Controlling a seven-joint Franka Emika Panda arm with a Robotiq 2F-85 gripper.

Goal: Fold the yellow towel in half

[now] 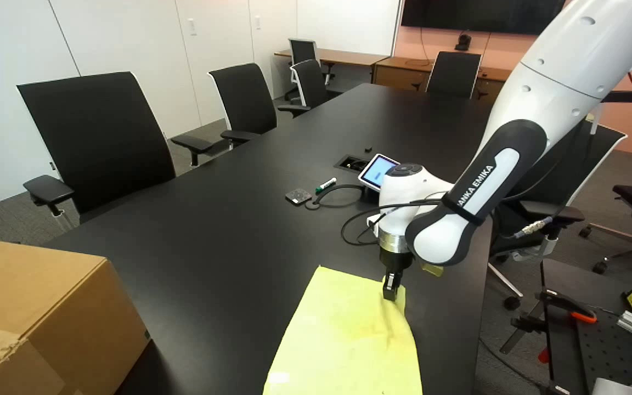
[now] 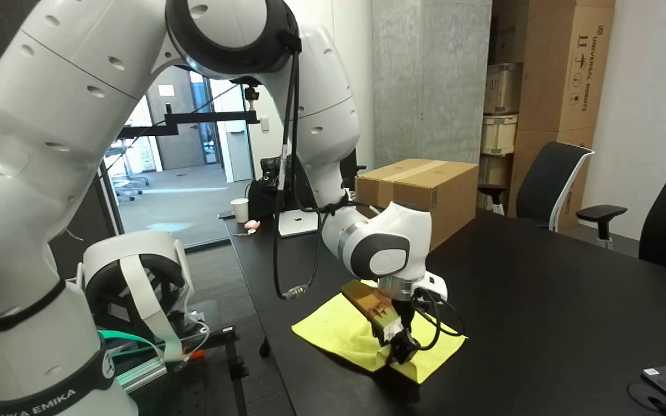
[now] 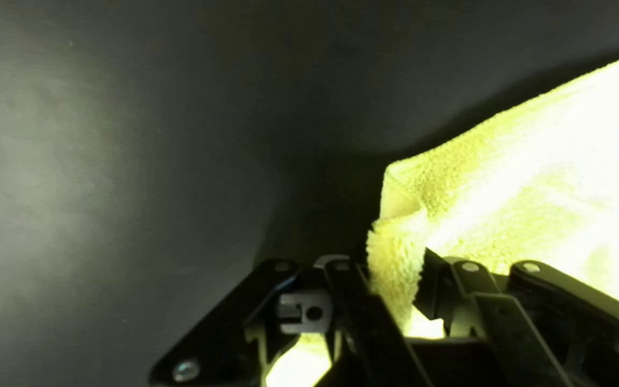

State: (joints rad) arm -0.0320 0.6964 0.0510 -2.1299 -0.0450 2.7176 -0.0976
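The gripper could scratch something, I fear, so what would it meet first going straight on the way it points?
Most likely the black table, perhaps with some of the yellow towel between; the gripper points down, but depth there is hard to judge.

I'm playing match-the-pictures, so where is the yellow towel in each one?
In an exterior view: yellow towel at bottom middle, cut off by the lower edge.
In an exterior view: yellow towel below the middle.
In the wrist view: yellow towel on the right, a fold pinched in the gripper.
Shared landmark: the gripper, at the yellow towel in every picture.
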